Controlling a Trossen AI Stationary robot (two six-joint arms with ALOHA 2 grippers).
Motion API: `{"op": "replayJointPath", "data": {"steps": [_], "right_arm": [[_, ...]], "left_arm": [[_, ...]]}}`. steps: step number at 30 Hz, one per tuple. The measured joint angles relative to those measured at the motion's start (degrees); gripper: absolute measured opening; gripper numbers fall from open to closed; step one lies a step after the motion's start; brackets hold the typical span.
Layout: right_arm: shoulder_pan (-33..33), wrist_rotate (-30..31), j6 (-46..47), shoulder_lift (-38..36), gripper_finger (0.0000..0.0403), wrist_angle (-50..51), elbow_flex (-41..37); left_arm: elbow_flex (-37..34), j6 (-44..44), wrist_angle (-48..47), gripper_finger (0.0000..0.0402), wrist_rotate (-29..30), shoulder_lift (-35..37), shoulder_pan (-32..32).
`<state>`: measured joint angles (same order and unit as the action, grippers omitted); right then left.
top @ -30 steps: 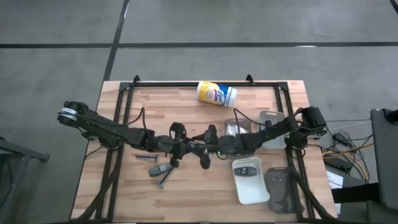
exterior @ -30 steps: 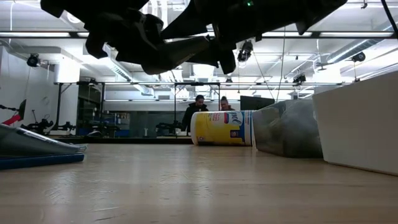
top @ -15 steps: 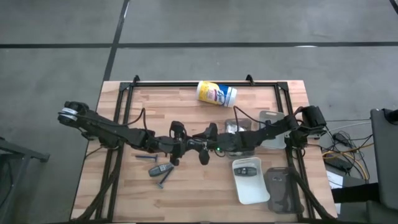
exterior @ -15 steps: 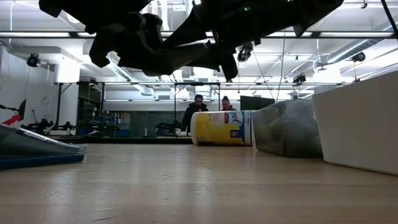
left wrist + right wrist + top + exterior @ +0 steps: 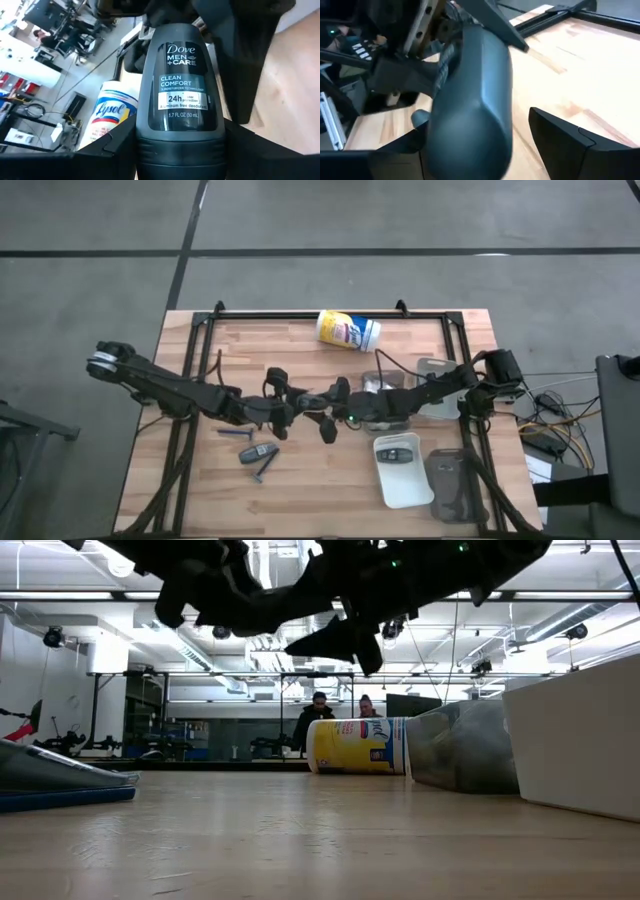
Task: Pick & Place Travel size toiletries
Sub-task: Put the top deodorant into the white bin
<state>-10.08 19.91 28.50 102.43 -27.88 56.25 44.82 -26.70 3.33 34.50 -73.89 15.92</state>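
Note:
A dark grey Dove deodorant tube (image 5: 178, 85) with a pale label hangs in the air above the table's middle (image 5: 308, 402). My left gripper (image 5: 287, 406) is shut on its ridged cap end. My right gripper (image 5: 330, 408) faces it from the table's right, open. Its fingers stand either side of the tube's other end (image 5: 470, 100), and bare wood shows between the tube and one finger (image 5: 560, 142). A grey tube (image 5: 258, 452), a second dark item (image 5: 237, 433) and a slim black stick (image 5: 266, 468) lie flat on the wood near the left. My left gripper pinches the tube's ridged cap end (image 5: 175, 152) between its two fingers (image 5: 112, 147), which come nearly level from the table's left. The tube points along the fingers toward the right gripper, label up in the wrist view, lifted clear of the table.
A yellow-and-white Lysol canister (image 5: 348, 330) lies on its side at the far edge. At the right stand a white tray (image 5: 405, 480) holding a dark item and clear trays (image 5: 455, 485) (image 5: 437, 370), with a white packet (image 5: 374, 386) near the right arm. People stand far back in the room (image 5: 320, 715).
My left gripper has rolled at the wrist with the tube in its hold and has tipped up a little; the tube has turned with it and stays clear of the table. My right gripper has stayed at the tube's other end.

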Motion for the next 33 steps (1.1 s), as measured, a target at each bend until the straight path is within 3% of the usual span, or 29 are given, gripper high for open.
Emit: {"op": "replayJointPath", "data": {"steps": [14, 27, 33], "right_arm": [[0.0, -2.0, -0.2, 0.0, 0.0222, -1.5, 0.3], [0.2, -2.0, 0.0, -0.1, 0.033, -1.5, 0.3], [0.4, -1.6, 0.1, -0.2, 0.0347, -1.5, 0.3]], "left_arm": [[-0.1, 3.8, -5.0, 0.0218, -2.2, -0.2, 0.0], [-1.0, 5.5, -4.4, 0.0218, -2.7, -0.2, 0.0], [-1.5, 5.9, -3.9, 0.0218, -3.9, -0.2, 0.1]]}}
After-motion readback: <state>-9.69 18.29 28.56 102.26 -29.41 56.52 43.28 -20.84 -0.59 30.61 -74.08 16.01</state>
